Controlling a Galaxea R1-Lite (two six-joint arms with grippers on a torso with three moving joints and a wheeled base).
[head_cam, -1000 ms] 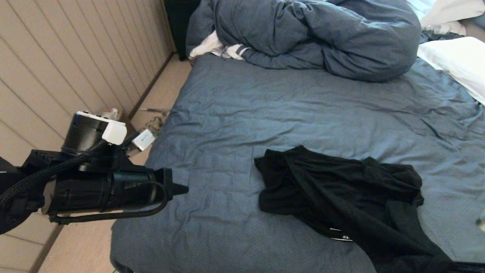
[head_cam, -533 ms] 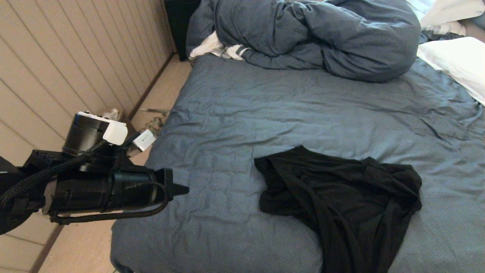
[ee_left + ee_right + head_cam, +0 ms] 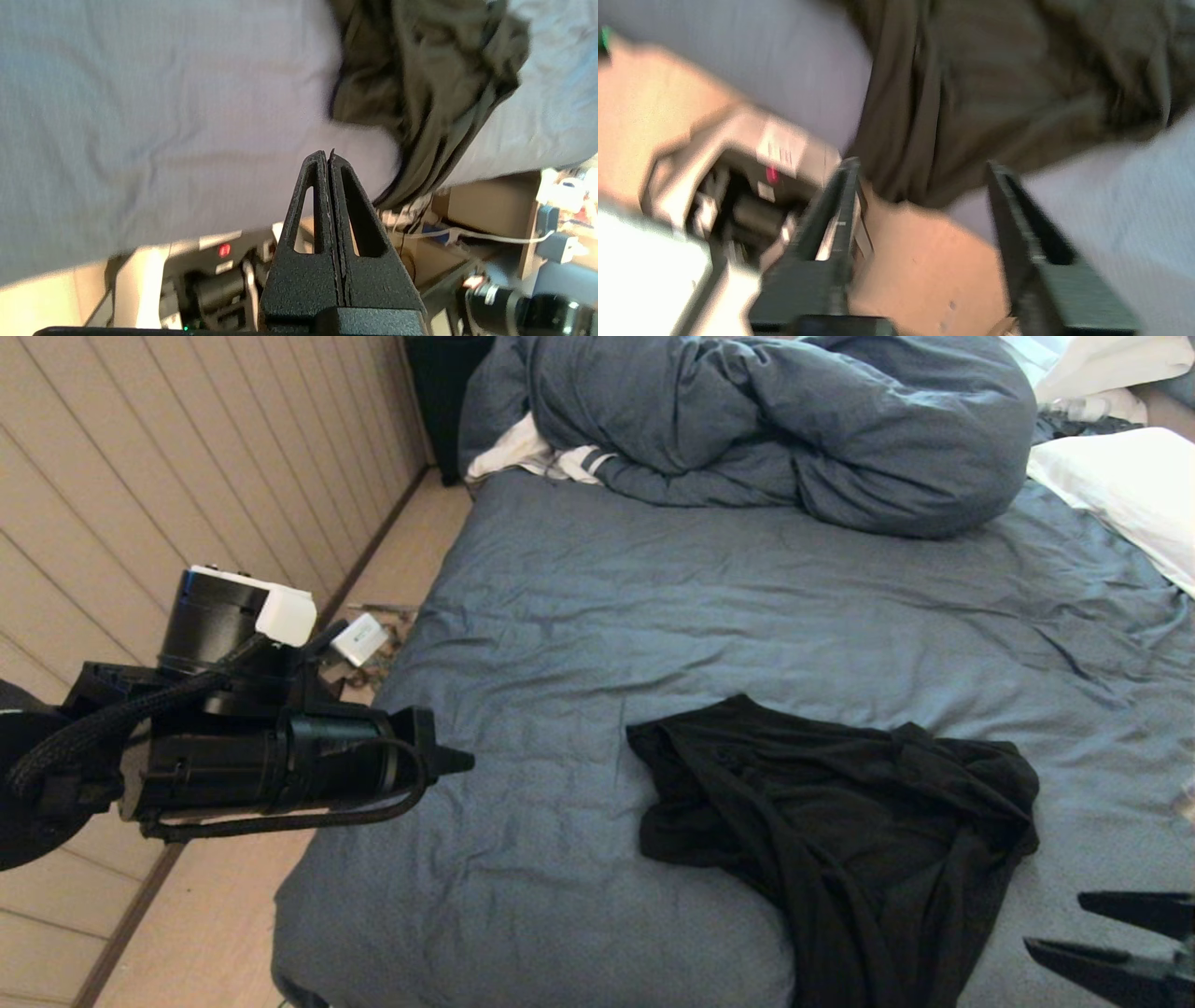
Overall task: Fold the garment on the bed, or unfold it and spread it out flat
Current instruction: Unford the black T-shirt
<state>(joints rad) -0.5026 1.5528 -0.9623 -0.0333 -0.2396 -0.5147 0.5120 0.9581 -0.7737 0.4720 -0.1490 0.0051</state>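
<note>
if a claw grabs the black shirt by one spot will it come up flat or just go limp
Probably limp: the shirt lies crumpled in soft folds. It likely drapes rather than holds shape, since one end already hangs over the bed edge. It may drag and bunch when pulled across the wrinkled sheet.

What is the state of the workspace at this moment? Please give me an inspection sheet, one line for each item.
Surface: wrinkled slate-blue bed sheet.
Job's things: black thin-fabric T-shirt, crumpled, one end hanging over the near edge.
Clutter: bunched blue-grey duvet, white pillow, white striped cloth.
Grippers: left gripper shut, empty, over the left part of the bed; right gripper open, empty, near the shirt.
Cables: black braided cable on the left arm.
Surroundings: beige panelled wall, small items on the floor.
</note>
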